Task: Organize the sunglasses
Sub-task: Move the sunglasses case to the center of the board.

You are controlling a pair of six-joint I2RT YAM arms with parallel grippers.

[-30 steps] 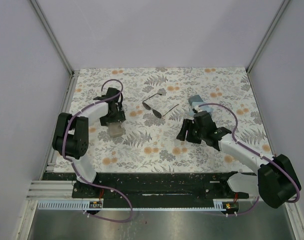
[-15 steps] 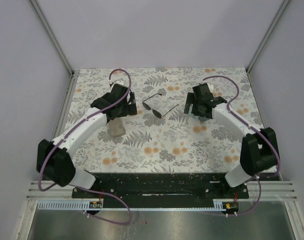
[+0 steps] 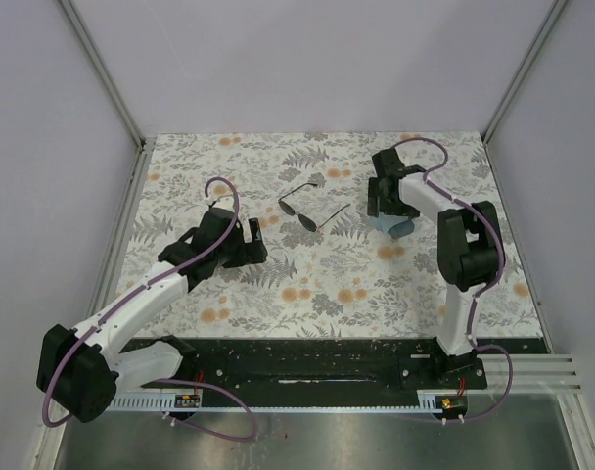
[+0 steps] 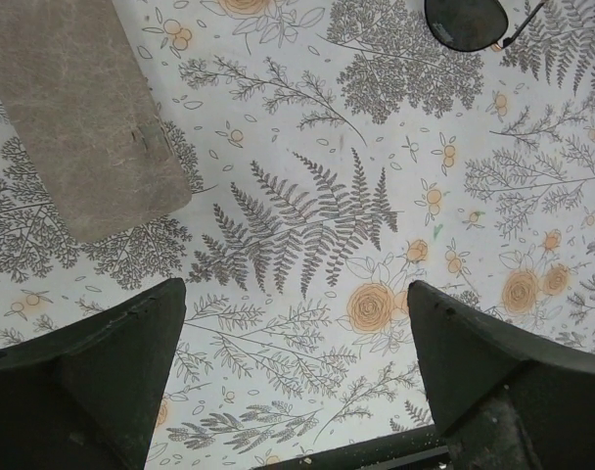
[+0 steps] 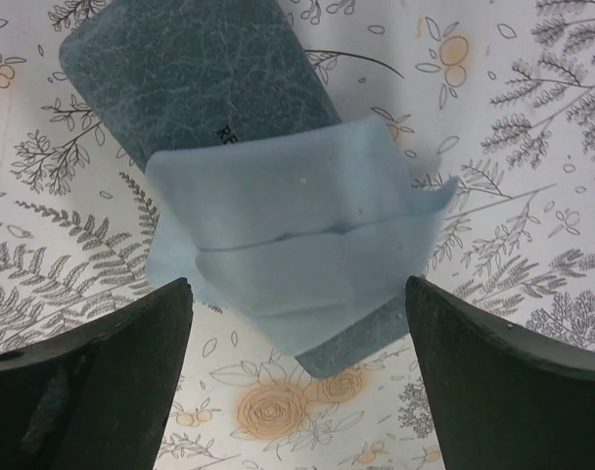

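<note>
The black wire-framed sunglasses (image 3: pixel 312 207) lie open on the floral table at centre back; one dark lens shows at the top edge of the left wrist view (image 4: pixel 469 24). The purple-lensed pair is out of view. My left gripper (image 3: pixel 251 243) is open and empty, raised over bare table (image 4: pixel 297 382), with the beige case (image 4: pixel 82 117) just ahead to its left. My right gripper (image 3: pixel 386 201) is open and empty (image 5: pixel 297 392), just above the teal case (image 5: pixel 190 69), which has a folded light-blue cloth (image 5: pixel 288 225) lying on it.
The teal case and cloth (image 3: pixel 397 226) lie at the right back, under the right wrist. Metal posts and grey walls close in the table on three sides. A black rail (image 3: pixel 307 357) runs along the near edge.
My left gripper has risen and turned, and now sits over bare table beside the beige case. My right arm has swung further back, its gripper over the teal case and cloth.
</note>
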